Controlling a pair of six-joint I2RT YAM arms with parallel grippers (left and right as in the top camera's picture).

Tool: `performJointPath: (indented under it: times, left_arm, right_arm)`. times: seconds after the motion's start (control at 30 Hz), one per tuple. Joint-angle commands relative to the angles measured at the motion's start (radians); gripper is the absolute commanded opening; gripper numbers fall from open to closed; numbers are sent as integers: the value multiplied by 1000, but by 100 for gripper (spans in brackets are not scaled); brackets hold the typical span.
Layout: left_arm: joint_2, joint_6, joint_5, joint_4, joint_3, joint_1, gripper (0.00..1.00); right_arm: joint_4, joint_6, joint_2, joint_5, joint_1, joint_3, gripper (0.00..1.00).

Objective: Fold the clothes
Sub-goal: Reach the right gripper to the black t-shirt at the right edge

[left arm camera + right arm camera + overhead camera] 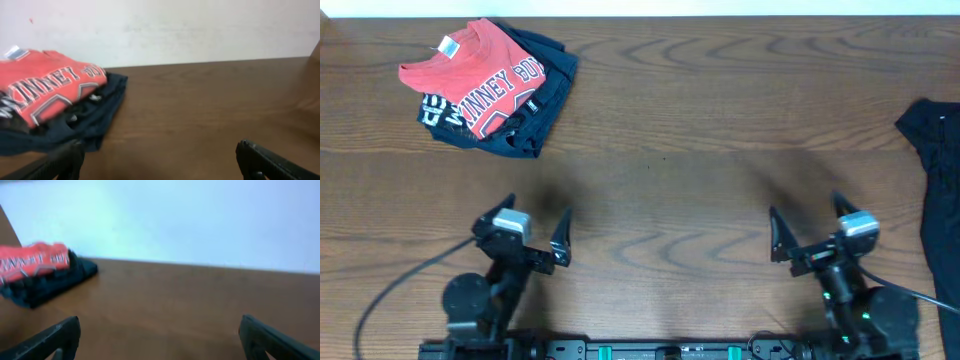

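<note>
The black T-shirt (942, 170) lies at the frame's right edge, partly cut off, right of the right pincer (807, 225) and apart from it. That pincer and the left pincer (535, 225) are spread, holding nothing. Bare worktop (660, 190) stretches between them.

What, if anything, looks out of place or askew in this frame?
The black T-shirt lies loose and unfolded at the right edge of the overhead view, partly out of frame. At far left, the red T-shirt sits skewed on the navy garment. Nothing looks spilled or damaged.
</note>
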Motion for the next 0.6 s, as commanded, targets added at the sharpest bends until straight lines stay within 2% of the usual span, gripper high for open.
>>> performJointPath:
  times: [0.0,0.17,0.37,0.47,0.57]
  left_arm:
    - [153,-10,-31,-78,177,-3,98]
    - [465,-10,-31,-311,469,-3,98]
    - [815,-10,-23,-642,832,-3,98]
    - [931,8,-24,-759,942,-3,98]
    - [990,-26,9,-796,967,-3,98]
  right_arm:
    - [-26,12,146,20,7,136,99]
    - [-144,12,458,20,6,362,99]
    - [-425,12,904,4,-41,670,99]
    - [-522,12,1078,-96,-61,790,99]
    - [-564,1,1202,-160,-73,863,99]
